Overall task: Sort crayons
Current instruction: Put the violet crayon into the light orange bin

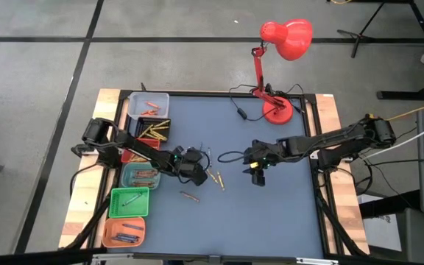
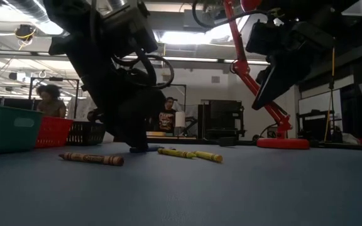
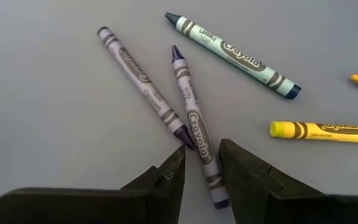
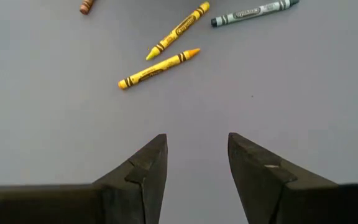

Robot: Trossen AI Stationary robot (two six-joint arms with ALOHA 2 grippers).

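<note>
Left gripper [image 3: 201, 171] is down on the tabletop [image 1: 271, 191] left of centre, fingers spread astride a purple crayon [image 3: 196, 124]; yellow crayons [image 4: 159, 67] lie beside it. Right gripper [image 4: 196, 163] hovers mid-table, spread, empty

left hand [image 1: 197, 168] beside crayons [image 1: 217, 179], right hand [image 1: 258, 174] apart
</note>
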